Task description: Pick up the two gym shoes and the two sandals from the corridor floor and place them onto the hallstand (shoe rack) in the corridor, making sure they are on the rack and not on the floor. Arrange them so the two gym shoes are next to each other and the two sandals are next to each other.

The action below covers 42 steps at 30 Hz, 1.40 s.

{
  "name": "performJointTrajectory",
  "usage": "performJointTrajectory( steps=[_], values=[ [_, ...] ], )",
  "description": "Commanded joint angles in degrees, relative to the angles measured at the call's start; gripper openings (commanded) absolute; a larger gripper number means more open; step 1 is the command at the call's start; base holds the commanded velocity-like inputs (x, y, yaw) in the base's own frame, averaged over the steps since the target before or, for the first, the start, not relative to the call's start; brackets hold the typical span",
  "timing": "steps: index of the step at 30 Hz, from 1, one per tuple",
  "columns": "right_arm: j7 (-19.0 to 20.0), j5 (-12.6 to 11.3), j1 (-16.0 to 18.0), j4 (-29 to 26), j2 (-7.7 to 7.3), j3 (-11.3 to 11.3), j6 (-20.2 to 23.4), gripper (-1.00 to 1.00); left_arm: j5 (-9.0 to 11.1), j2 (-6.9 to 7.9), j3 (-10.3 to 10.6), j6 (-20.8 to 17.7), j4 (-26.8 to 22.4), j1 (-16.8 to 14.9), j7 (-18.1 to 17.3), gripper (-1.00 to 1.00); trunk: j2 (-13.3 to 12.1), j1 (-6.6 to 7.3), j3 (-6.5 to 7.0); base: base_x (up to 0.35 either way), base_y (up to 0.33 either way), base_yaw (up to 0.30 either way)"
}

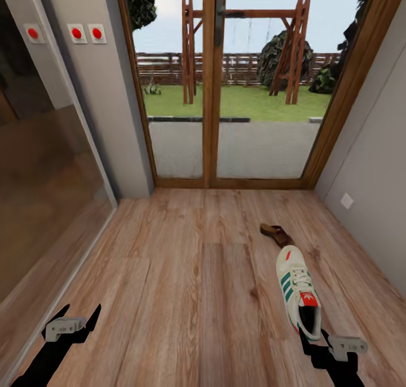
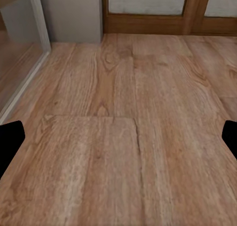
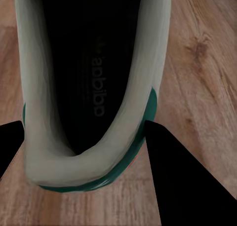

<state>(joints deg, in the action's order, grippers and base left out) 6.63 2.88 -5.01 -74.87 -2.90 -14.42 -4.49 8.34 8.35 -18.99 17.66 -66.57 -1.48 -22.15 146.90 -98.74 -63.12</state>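
A: Right pincer [image 1: 313,342] sits lowest in head view, approx 5 o'clock, at the heel of a gym shoe [image 1: 299,297]. Fingers spread either side of the heel collar; can't tell if they're pressing it or just flanking it.

B: Shoe position?

A: Head view has it over the corridor floor [image 1: 186,274], toe pointing to 12, green stripes + red tongue label visible. Whether the sole touches the planks, can't tell.

B: Wrist cam add anything?

A: Right wrist view looks straight into the shoe opening [image 3: 94,73]: dark insole w/ printed lettering, green sole trim at the heel, one dark finger [image 3: 182,181] against the outer heel wall. Head view doesn't give that.

B: Other footwear?

A: One sandal [image 1: 276,235] on the floor just past the shoe's toe, approx 4 o'clock, apart from it.

B: Left side?

A: Left pincer [image 1: 72,322] at 7 o'clock, fingers wide apart, nothing between them. Left wrist view has bare planks [image 2: 118,127] btwn two dark fingertips [image 2: 10,142].
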Motion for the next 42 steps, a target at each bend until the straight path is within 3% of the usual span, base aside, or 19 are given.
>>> performJointTrajectory(
  steps=[1,26,42],
  values=[
    [0.0,-0.1,0.0,0.0,0.00,0.0,0.0,-1.00,0.0,-0.02,0.0,0.0,0.0,0.0,0.0,1.00,0.0,0.00,0.00,0.328,0.003,0.000],
    [0.0,-0.1,0.0,0.0,0.00,0.0,0.0,-1.00,0.0,-0.04,0.1,0.0,0.3,-0.4,0.0,1.00,0.0,0.00,0.00,0.329,-0.018,-0.006],
    [-0.1,-0.1,0.1,0.1,0.00,0.0,0.0,-1.00,-0.1,-0.08,0.1,0.2,0.4,-0.4,0.0,1.00,0.0,0.00,0.23,0.204,-0.001,-0.212]
  ],
)
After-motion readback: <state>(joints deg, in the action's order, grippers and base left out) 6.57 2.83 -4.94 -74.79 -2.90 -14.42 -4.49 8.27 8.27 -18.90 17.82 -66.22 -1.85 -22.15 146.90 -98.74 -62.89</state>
